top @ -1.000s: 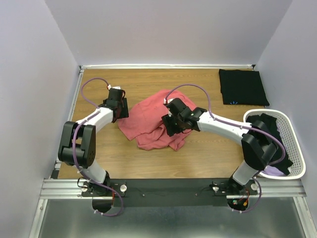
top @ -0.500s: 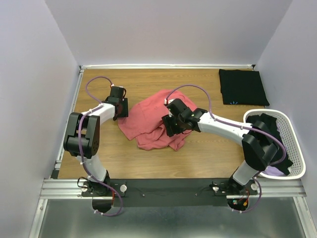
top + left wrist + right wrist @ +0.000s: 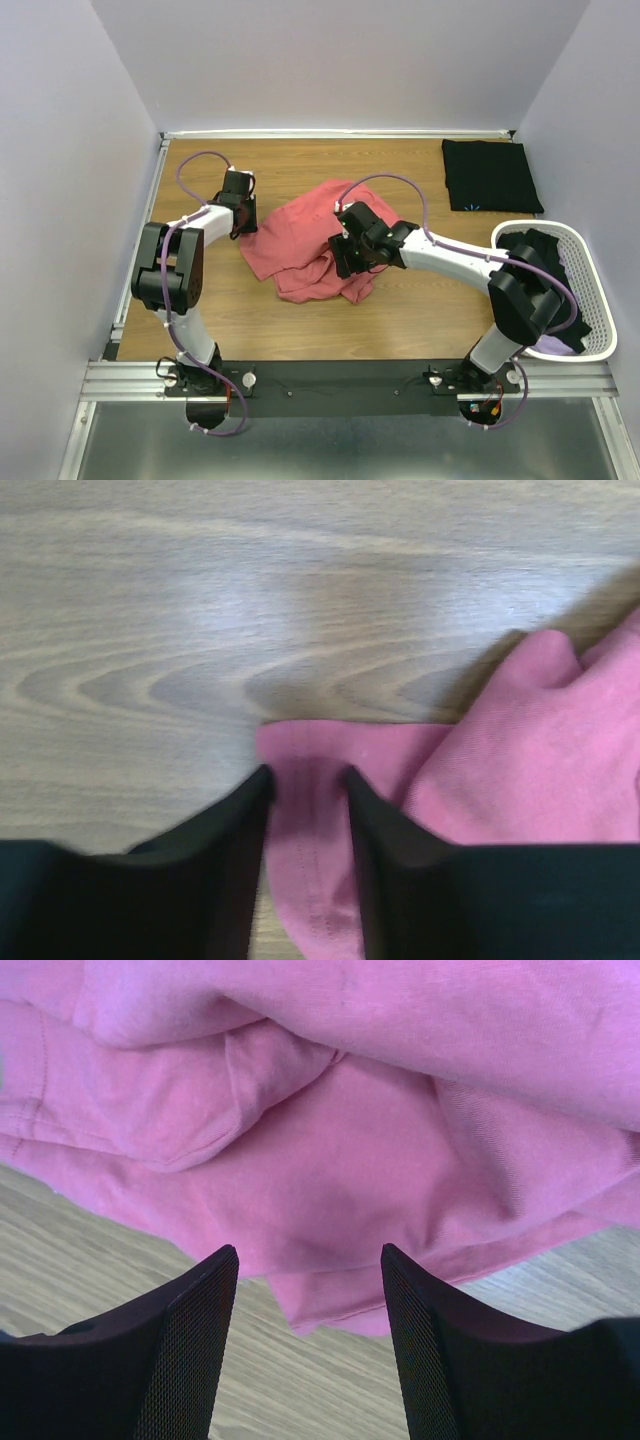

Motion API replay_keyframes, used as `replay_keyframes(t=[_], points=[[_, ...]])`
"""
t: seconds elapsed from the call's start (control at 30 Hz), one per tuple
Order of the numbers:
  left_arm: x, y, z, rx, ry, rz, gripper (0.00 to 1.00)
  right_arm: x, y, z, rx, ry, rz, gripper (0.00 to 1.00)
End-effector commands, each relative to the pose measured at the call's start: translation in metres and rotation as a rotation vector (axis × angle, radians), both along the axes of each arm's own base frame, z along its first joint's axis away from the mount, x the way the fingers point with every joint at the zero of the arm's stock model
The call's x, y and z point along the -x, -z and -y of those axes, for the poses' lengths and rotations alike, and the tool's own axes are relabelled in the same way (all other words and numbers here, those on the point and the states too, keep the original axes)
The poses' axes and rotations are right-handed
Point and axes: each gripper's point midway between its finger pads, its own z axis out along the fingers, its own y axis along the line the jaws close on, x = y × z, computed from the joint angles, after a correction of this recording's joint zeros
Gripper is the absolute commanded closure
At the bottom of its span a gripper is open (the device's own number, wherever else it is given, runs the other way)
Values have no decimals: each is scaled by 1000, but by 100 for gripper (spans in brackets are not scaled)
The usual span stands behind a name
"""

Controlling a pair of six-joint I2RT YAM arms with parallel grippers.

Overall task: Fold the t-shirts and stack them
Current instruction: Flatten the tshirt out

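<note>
White slatted plastic basket (image 3: 548, 225) sits at the worktop's (image 3: 430, 310) near right corner, beside the right arm's base. It holds a heap of black cloth (image 3: 560, 270) with a strip of lilac cloth (image 3: 545, 347) at its near end, probably tees waiting their turn.

Further in, at the middle of the worktop, a coral-pink t-shirt (image 3: 300, 225) lies crumpled and bunched, not yet folded. The right end effector (image 3: 350, 262) hovers over the shirt's near right folds with its jaws wide apart and nothing between them. It seems poised to take a second hold.

The left end effector (image 3: 305, 780) is at the shirt's left edge. Its jaws stand narrowly apart astride a stitched hem lying flat on the wood. Whether they pinch the cloth yet cannot be told. Holds at opposite sides would let the arms spread the shirt flat.

In the far right corner a black t-shirt (image 3: 490, 175) lies neatly folded, likely the start of the stack. A tiny light-blue mark (image 3: 477, 208) sits at its near edge, too small to read. No other writing shows.
</note>
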Motion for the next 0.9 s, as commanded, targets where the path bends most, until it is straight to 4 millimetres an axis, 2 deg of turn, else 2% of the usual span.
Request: replay_keyframes(t=[0.0, 0.03, 0.1, 0.13, 0.17, 0.27, 0.4, 0.43, 0.5, 0.53, 0.6, 0.63, 0.67, 0.7, 0.73, 0.77, 0.83, 0.87], points=[[33, 38, 2, 10, 49, -166, 67, 6, -3, -6, -44, -7, -23, 34], [32, 38, 3, 12, 50, -167, 78, 10, 1, -8, -51, -23, -49, 34], [33, 38, 2, 11, 50, -168, 89, 14, 11, -9, -43, -22, -82, 33], [32, 39, 2, 7, 48, -169, 100, 16, 18, -8, -33, -14, -100, 34], [31, 37, 1, 4, 47, -166, 100, 17, 19, -7, -31, -11, -104, 33], [28, 30, -1, 9, 37, -146, 100, 16, 39, 5, 34, 32, -113, 33], [17, 6, -15, 37, -31, -63, 100, 2, 54, 22, 105, 64, -97, 33], [14, -5, -23, 59, -57, -29, 100, -2, 57, 28, 113, 77, -102, 33], [8, -20, -33, 98, -105, 29, 100, -21, 61, 48, 132, 130, -101, 34], [6, -35, -44, 131, -145, 82, 100, -39, 62, 65, 139, 188, -99, 34], [5, -58, -56, 162, -192, 159, 100, -61, 66, 84, 152, 237, -96, 34], [3, -68, -59, 193, -200, 198, 100, -82, 63, 105, 156, 298, -82, 34], [2, -77, -60, 207, -206, 228, 100, -96, 61, 114, 158, 335, -69, 34], [4, -90, -59, 223, -211, 269, 100, -124, 45, 116, 141, 368, -12, 35], [3, -98, -56, 235, -202, 298, 100, -140, 39, 124, 149, 401, 19, 35], [4, -109, -49, 273, -173, 342, 100, -171, 26, 138, 194, 450, 95, 34], [4, -119, -42, 304, -145, 371, 100, -188, 8, 130, 164, 439, 140, 34], [5, -121, -39, 320, -133, 376, 100, -190, -3, 114, 92, 408, 130, 34]])
